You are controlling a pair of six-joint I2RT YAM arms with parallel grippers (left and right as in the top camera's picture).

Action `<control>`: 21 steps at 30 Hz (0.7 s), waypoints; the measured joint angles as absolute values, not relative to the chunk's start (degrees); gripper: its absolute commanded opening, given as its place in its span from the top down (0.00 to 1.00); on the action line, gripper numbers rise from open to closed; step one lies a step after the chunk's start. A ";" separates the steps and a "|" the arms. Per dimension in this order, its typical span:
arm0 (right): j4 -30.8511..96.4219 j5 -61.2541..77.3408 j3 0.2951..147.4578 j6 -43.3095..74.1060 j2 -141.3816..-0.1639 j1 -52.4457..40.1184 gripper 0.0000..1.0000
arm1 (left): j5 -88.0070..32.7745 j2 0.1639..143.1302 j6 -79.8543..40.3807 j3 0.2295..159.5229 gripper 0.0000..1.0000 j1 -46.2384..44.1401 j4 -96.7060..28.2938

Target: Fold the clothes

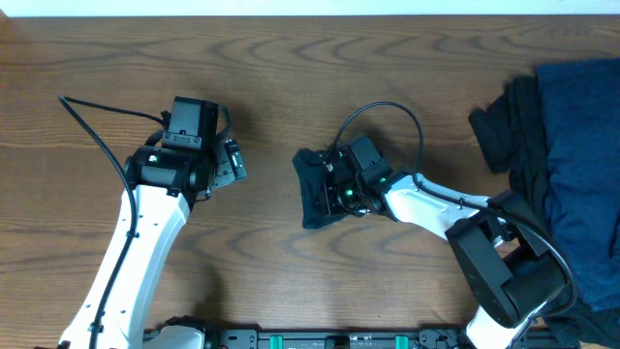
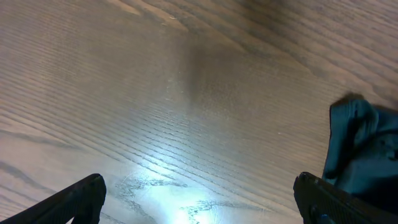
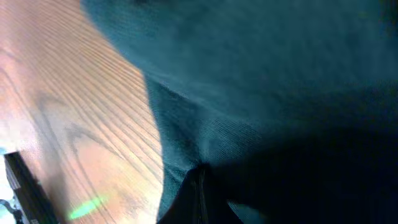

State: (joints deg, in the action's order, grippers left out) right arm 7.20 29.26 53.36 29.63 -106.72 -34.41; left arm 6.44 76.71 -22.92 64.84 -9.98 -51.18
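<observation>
Right pincer (image 1: 329, 189) pinches 1 bunched dark cloth (image 1: 310, 201); it could slip out. Left pincer (image 1: 234, 163) waits spread, well apart.

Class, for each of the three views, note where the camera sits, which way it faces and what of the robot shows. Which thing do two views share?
Overhead: fixed above, facing straight down on the wooden table; shows the left end effector and the right end effector at a small dark garment.
Left wrist: mounted at the left wrist, facing down across the table; its spread fingertips sit at the bottom corners.
Right wrist: mounted at the right wrist, close against dark fabric; its closed fingertips show at the bottom centre.
Shared: overhead and left wrist both show the small dark garment.
</observation>
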 measured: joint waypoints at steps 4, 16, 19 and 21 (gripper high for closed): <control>5.76 29.71 53.28 29.87 -103.72 -34.09 0.99 | 6.44 76.71 -22.92 64.84 0.02 -9.98 -51.20; 5.43 26.55 53.30 30.57 -89.84 -31.88 0.91 | 6.44 76.71 -22.92 64.84 0.02 -9.98 -51.18; 6.24 24.95 53.30 30.59 -89.84 -31.81 0.88 | 6.44 76.71 -22.92 64.84 0.02 -9.98 -51.20; 6.96 24.38 53.30 30.65 -89.84 -31.31 0.77 | 6.44 76.71 -22.92 64.84 0.02 -9.98 -51.18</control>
State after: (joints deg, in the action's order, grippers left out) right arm 6.96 24.38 53.30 30.65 -89.84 -31.31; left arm 6.44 76.71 -22.92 64.84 -9.98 -51.18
